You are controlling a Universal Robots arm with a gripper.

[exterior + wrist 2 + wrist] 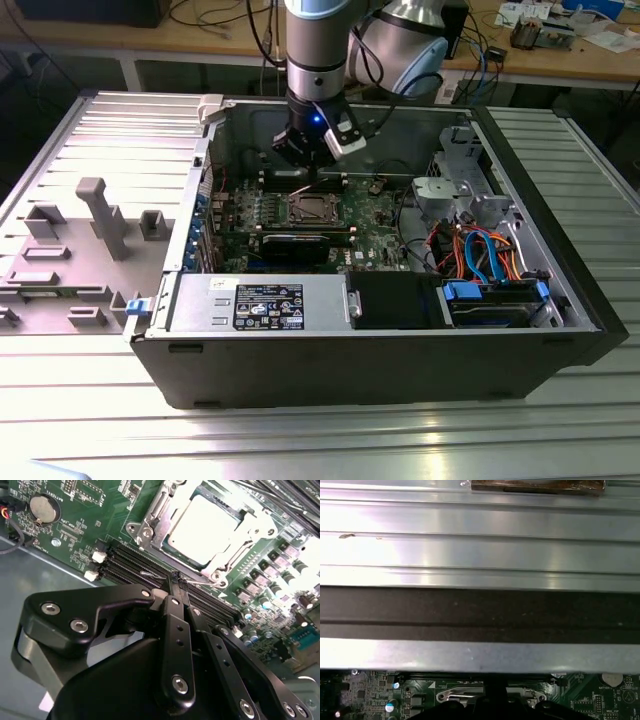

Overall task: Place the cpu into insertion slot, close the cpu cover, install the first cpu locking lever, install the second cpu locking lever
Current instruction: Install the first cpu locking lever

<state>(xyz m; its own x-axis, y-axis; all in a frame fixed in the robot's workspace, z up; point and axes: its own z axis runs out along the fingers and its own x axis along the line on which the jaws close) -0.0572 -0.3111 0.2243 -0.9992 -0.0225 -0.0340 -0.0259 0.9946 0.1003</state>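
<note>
Gripper, lower centre of the second wrist view: I see its black fingers drawn together to a narrow tip, and a thin wire lever crosses right at that tip; whether the tip pinches or only touches it I cannot tell. Cpu, upper centre of that view: a pale, dull silver square lying flat in the slot, with the cover framing it in bright metal and screw posts at the corners. In the exterior view the gripper hangs just above the socket, centre of the frame, inside the open case. Risks, as I judge them: the lever could spring off the tip, or the fingers could scrape the memory slots just beside them.
</note>
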